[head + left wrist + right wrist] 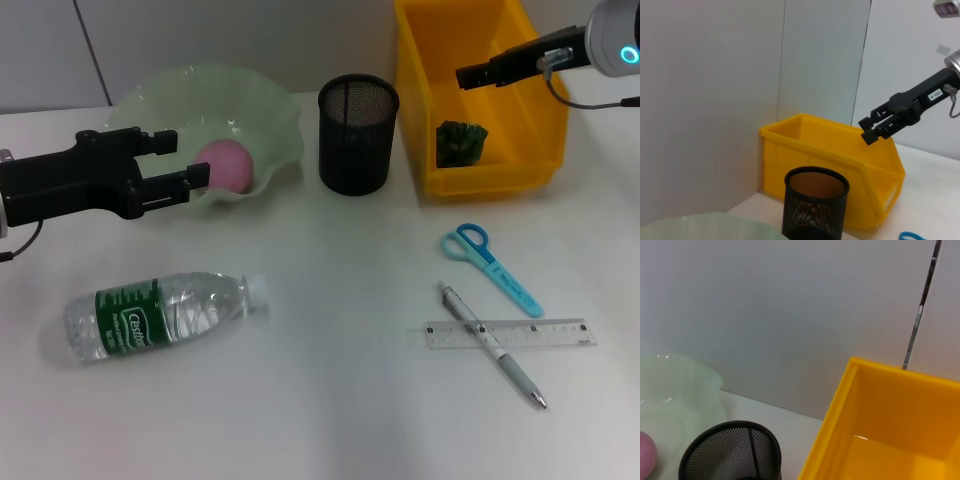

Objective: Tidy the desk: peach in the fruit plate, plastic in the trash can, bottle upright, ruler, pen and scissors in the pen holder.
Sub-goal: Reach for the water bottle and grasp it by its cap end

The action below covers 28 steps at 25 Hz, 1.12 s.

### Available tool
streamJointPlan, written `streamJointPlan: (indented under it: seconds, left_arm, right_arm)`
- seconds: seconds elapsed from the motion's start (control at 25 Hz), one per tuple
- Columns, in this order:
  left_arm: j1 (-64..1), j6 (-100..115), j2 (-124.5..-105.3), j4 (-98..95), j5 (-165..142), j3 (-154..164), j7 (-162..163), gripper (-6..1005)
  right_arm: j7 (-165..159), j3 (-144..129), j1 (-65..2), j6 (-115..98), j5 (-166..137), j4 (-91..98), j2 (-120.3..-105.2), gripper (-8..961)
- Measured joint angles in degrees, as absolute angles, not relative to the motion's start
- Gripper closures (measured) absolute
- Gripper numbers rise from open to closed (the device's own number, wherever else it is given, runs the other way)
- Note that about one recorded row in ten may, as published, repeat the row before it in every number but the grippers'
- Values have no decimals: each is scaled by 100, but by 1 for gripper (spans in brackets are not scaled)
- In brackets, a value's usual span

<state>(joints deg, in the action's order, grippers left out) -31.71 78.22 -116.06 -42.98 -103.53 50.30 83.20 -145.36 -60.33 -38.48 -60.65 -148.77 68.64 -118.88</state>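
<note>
The peach (230, 165) is lodged in the fruit plate (268, 110), the plastic (461, 142) in the trash can (425, 90). The left gripper (178, 168), spread and empty beside the plate, is best lowered squarely over the fallen bottle (160, 315); the right gripper (466, 75), fingers apart and empty, is held above the can.

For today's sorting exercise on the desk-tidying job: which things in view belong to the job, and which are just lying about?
Belonging to the job:
peach, fruit plate, trash can, green plastic, bottle, ruler, pen, scissors, pen holder, desk; left pincer, right pincer.

Just lying about:
nothing else visible.
</note>
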Motion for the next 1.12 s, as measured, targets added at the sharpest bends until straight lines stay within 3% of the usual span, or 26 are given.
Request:
streamJointPlan:
  seconds: [1.12]
  left_arm:
    - [-3018, 7862, -11716, -4386, -10260, 4321, 8481, 350]
  right_arm:
    - [-11761, -5164, -3186, -8658, -10511, 6753, -11825, 212]
